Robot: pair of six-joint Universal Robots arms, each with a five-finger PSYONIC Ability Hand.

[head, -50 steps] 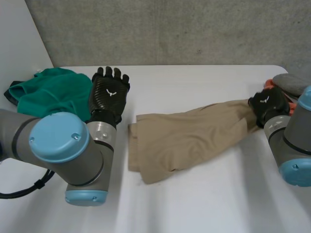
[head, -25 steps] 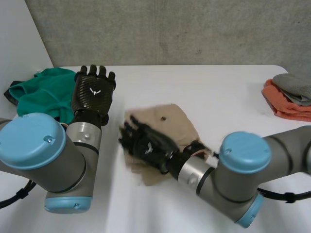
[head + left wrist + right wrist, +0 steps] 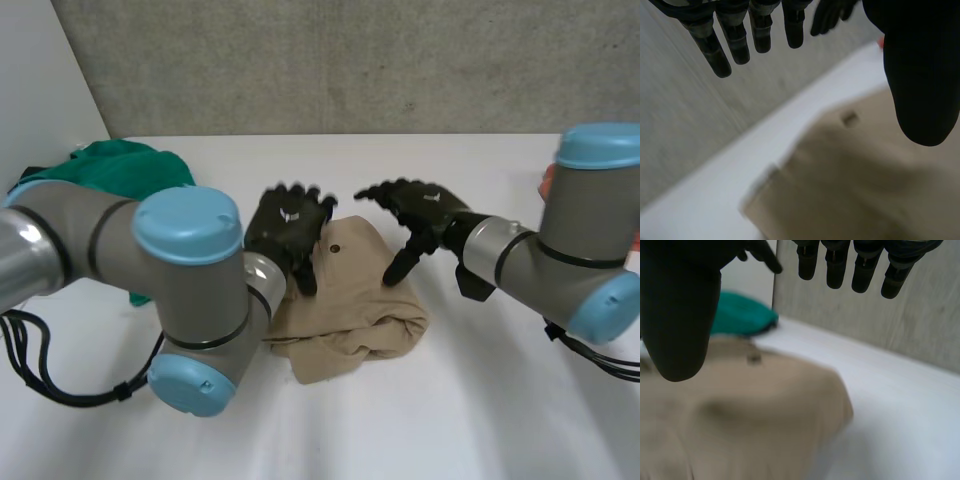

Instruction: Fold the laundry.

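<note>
In the head view you see the bunched tan cloth [image 3: 350, 300] mid-table, bearing a small dark tag [image 3: 334, 247], with the left hand [image 3: 285, 232] and right hand [image 3: 425, 208] flanking it. In each wrist view the fingers hang loose and empty above the cloth.

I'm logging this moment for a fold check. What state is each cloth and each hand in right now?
Tan cloth: folded over on itself, rumpled, lying on the table, held by neither hand.
Green cloth: unfolded, bunched in a heap beyond the left arm.
Left hand: open, at the tan cloth's left edge, holding nothing.
Right hand: open, over the tan cloth's right side, holding nothing.
</note>
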